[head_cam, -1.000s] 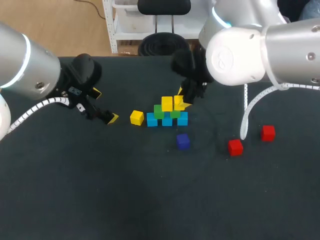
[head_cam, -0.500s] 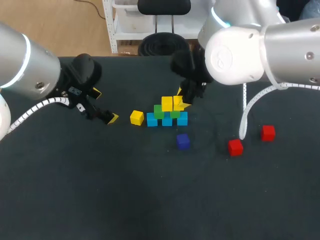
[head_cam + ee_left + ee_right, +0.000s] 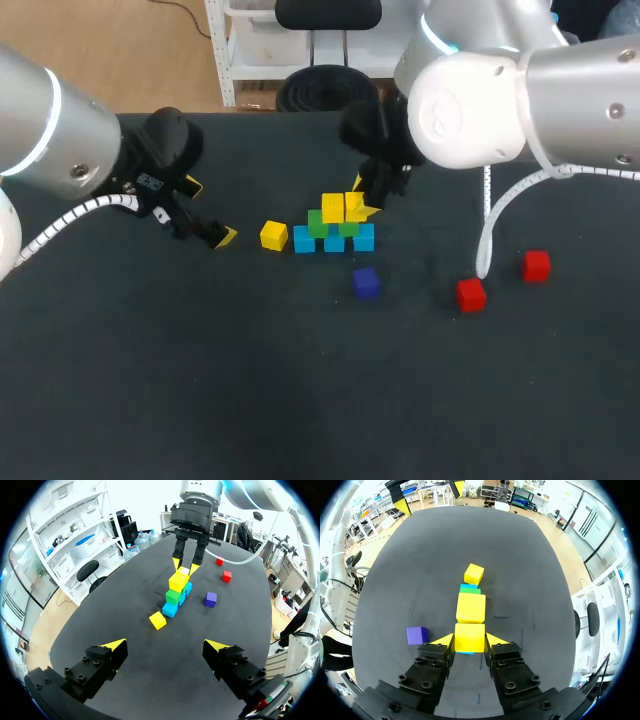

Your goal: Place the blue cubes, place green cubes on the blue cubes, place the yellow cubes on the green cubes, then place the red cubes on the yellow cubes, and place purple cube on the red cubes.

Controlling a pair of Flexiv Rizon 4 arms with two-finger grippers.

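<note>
A row of blue cubes (image 3: 335,241) carries two green cubes (image 3: 318,224). One yellow cube (image 3: 333,208) rests on the green ones. Beside it my right gripper (image 3: 362,197) is shut on a second yellow cube (image 3: 355,207), which sits level with the first; in the right wrist view this cube (image 3: 469,636) fills the gap between the fingers. A third yellow cube (image 3: 273,235) lies loose left of the stack. The purple cube (image 3: 366,282) lies in front of it. Two red cubes (image 3: 471,294) (image 3: 536,265) lie to the right. My left gripper (image 3: 210,211) hangs open and empty, left of the stack.
The dark table (image 3: 250,380) stretches wide in front of the stack. My right arm's white cable (image 3: 500,215) loops down between the stack and the red cubes.
</note>
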